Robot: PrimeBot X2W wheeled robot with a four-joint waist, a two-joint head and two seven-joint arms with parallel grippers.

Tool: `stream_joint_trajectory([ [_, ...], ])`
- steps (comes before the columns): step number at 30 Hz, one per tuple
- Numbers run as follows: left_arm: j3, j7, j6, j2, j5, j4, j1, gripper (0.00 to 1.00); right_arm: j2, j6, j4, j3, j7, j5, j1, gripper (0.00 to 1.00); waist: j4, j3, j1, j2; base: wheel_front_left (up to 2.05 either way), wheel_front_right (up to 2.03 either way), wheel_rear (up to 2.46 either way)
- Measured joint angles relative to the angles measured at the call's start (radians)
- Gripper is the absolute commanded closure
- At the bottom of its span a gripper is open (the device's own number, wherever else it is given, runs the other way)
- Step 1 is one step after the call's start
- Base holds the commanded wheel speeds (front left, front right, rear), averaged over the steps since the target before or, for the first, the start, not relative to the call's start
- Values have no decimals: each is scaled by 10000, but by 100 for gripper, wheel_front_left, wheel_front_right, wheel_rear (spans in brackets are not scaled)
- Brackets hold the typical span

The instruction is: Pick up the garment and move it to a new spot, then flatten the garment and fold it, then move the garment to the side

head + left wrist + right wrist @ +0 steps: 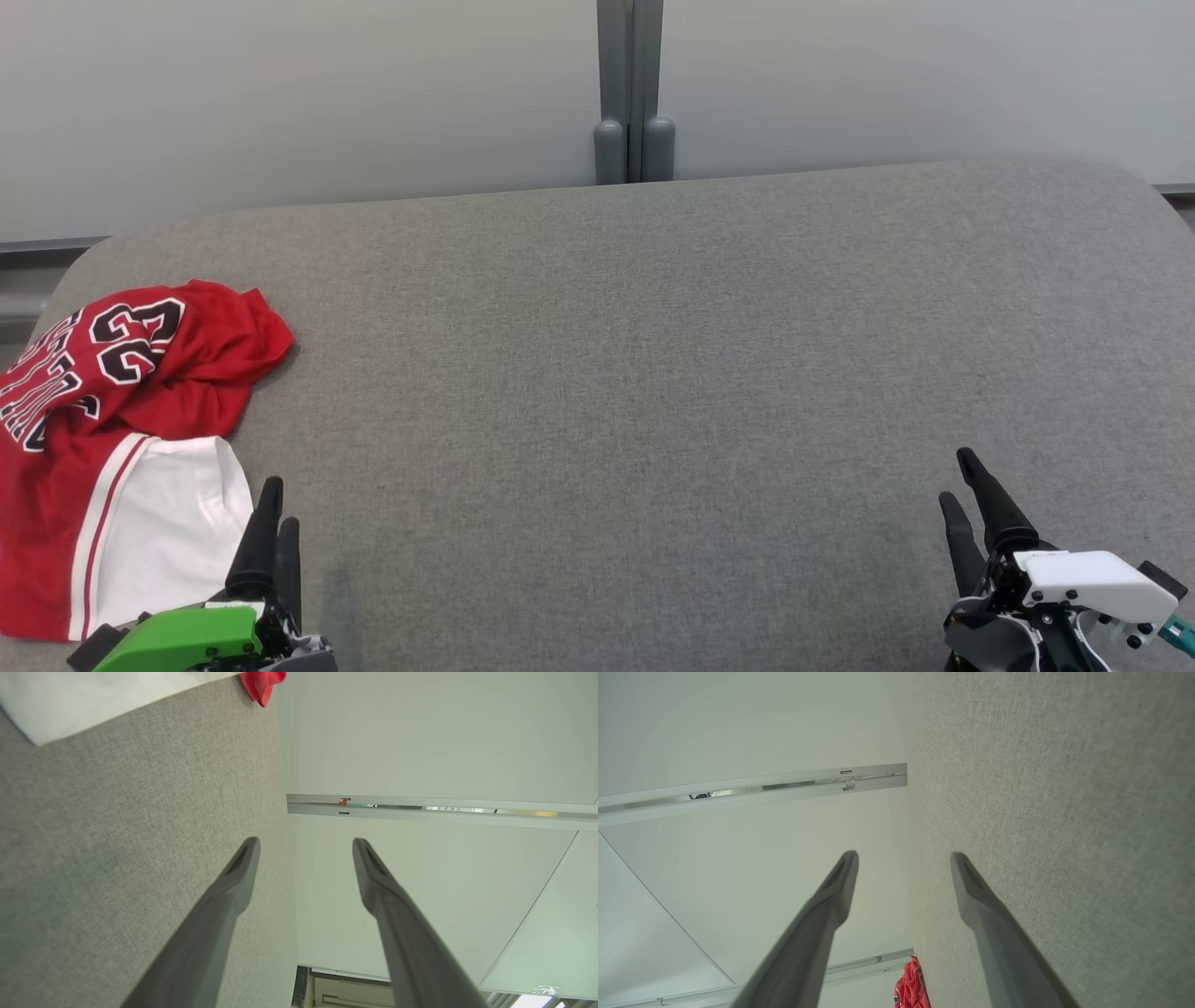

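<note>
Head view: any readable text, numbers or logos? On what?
"23": black, white-edged digits on the red jersey, seen turned round.
Black lettering next to the digits, towards the left edge: creased and cut off, unreadable.
Grey cushion and wall: no text.

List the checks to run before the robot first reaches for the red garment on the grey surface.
1. Garment in sight, crumpled at the surface's left end: ok.
2. Left gripper open and empty, beside the garment: ok.
3. Right gripper open and empty: ok.
4. Bare grey surface for a new spot: ok.
5. Whole garment lies on the surface: cannot tell, the head view's left edge cuts it off.
</note>
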Motion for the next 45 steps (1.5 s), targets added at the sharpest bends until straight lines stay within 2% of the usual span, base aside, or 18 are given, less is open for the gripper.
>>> stream_joint_trajectory([
  [6,-268,-311,0,0,203,-171,132,0,-2,-6,-40,117,-328,-339,176,0,6,-52,0,0,0,0,0],
  [16,-453,-828,27,8,1839,-610,210,0,-12,-6,-330,107,-844,-1779,258,0,22,-133,0,0,0,0,0],
  [30,-1212,-1446,512,15,4652,-1227,314,0,-31,-6,-1039,224,-1457,-5014,404,0,39,-223,0,0,0,0,0],
  [36,-1457,-1707,593,21,6071,-1377,324,0,-50,-4,-1363,483,-1705,-6650,491,0,45,-251,0,0,0,0,0],
  [45,-1605,-2048,748,36,7710,-1461,481,0,-61,-4,-1542,709,-2046,-8470,563,0,56,-291,0,0,0,0,0],
])
